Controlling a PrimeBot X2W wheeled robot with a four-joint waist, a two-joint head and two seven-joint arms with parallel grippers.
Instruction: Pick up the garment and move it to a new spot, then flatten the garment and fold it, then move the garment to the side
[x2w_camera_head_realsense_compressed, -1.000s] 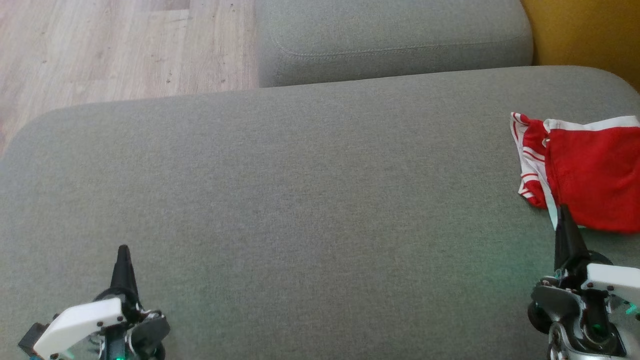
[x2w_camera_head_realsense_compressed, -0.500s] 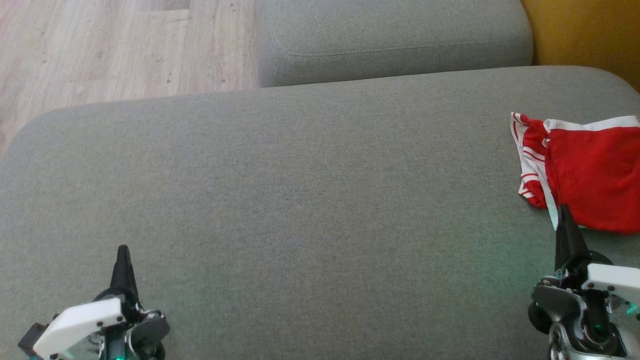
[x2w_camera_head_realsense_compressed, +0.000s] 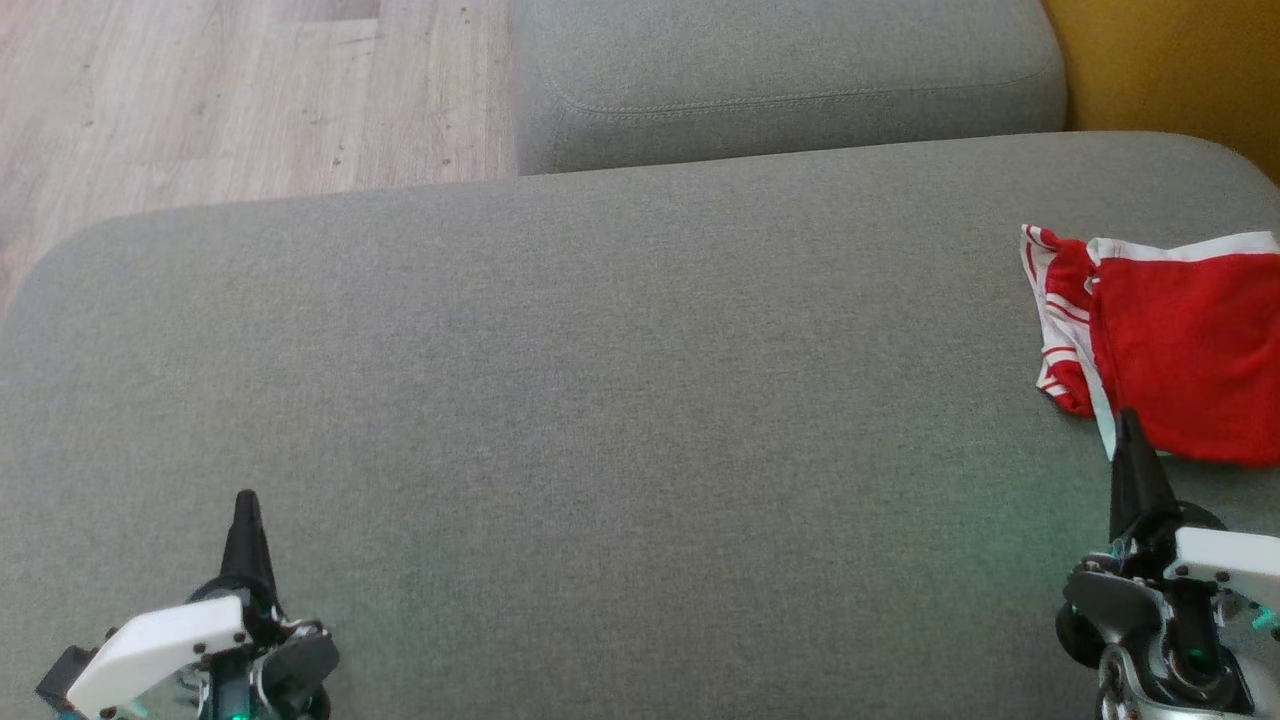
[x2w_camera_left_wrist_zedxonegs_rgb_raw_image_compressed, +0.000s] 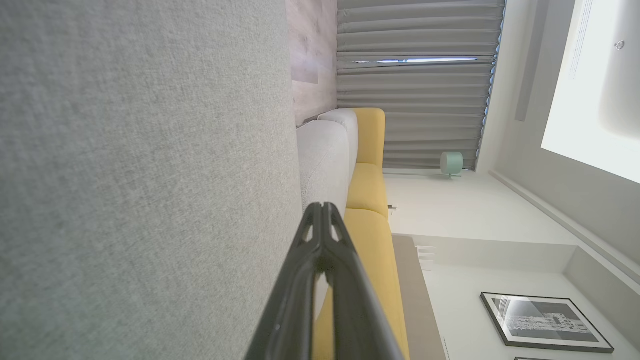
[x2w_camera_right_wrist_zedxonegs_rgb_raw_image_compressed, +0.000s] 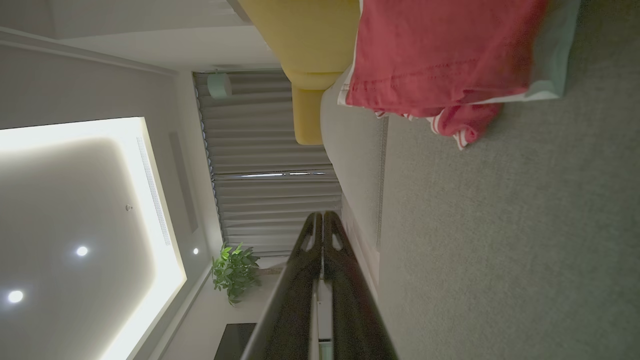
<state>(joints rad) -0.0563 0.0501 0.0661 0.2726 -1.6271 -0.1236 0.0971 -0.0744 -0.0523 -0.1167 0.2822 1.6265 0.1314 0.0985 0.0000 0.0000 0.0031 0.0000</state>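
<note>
Now, garment (x2w_camera_head_realsense_compressed: 1180, 350): red with white trim, crumpled, far right on grey sofa cushion (x2w_camera_head_realsense_compressed: 600, 400).
left gripper (x2w_camera_head_realsense_compressed: 246, 498): near left, fingers pressed together, empty.
right gripper (x2w_camera_head_realsense_compressed: 1128, 420): near right, closed, empty, just beside garment.

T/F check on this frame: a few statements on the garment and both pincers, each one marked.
1. The garment lies on the grey cushion, at the right side of the head view. True.
2. The left pincer holds the garment. False: it is shut on nothing, over bare cushion, well away from the garment.
3. Both pincers are shut. True.
4. The garment is blue. False: it is red with white trim.
5. The right pincer is nearer the garment than the left one. True.
</note>
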